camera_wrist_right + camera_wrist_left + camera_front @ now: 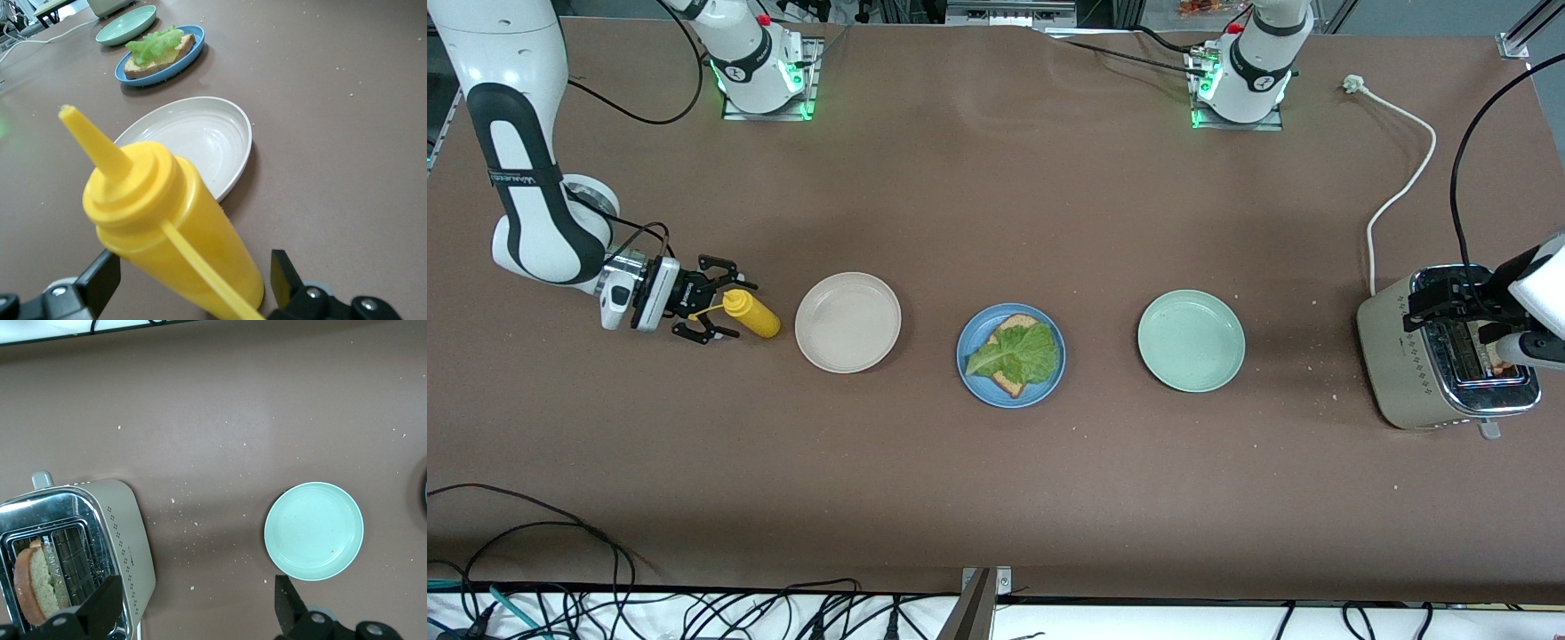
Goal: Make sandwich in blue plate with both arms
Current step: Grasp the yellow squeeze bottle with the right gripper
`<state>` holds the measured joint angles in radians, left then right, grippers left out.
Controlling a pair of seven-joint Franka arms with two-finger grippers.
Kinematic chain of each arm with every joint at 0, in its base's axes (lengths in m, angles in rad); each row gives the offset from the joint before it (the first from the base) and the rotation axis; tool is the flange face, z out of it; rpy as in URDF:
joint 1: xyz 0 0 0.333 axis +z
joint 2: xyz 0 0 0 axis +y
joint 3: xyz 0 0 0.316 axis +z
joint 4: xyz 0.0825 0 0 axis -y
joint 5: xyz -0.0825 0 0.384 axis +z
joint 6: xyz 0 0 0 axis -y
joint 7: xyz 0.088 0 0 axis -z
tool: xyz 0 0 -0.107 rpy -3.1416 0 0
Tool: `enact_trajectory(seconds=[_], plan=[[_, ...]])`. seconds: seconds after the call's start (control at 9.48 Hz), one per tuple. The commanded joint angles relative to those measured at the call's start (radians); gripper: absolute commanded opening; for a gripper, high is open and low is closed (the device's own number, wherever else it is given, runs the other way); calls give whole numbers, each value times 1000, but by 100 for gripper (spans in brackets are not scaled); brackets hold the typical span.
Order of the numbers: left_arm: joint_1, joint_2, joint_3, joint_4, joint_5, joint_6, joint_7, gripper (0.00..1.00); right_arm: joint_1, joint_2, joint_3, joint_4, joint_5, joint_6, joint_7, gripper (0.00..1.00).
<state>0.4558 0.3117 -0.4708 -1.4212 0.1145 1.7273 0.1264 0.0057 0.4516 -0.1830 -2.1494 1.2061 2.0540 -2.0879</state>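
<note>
**Front view: half-built sandwich on the blue plate, both arms out at the table ends**

Front view shows me the blue plate [969,366] at the middle of the table, between the beige plate [847,321] and the pale green plate [1191,340]. On it I see one slice of brown bread [1009,382] with a ruffled lettuce leaf [1016,352] lying on top; no second slice covers it.

My right gripper [713,310] is low at the right arm's end of the table, its fingers spread wide on either side of a yellow squeeze bottle [752,314]. From the right wrist view the bottle [177,227] stands upright between the finger tips with gaps on both sides, so I read the pincer as released, not clamped. The beige plate [193,140] sits just beside the bottle.

My left gripper [1449,298] hangs over the toaster [1409,364] at the left arm's end. The left wrist view shows its fingers [100,610] apart and holding nothing. A bread slice [32,583] stands in one toaster [130,540] slot, and the pale green plate [313,530] lies well apart from it.
</note>
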Motion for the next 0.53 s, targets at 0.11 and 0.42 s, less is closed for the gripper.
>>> enact_trajectory(seconds=[0.11, 0.42], plan=[[-5, -8, 1, 10, 7, -21, 18, 100, -21, 50, 37, 45, 95, -23, -112, 100], [-5, -8, 3, 11, 7, -21, 16, 100, -16, 74, 39, 66, 89, -23, -110, 47]])
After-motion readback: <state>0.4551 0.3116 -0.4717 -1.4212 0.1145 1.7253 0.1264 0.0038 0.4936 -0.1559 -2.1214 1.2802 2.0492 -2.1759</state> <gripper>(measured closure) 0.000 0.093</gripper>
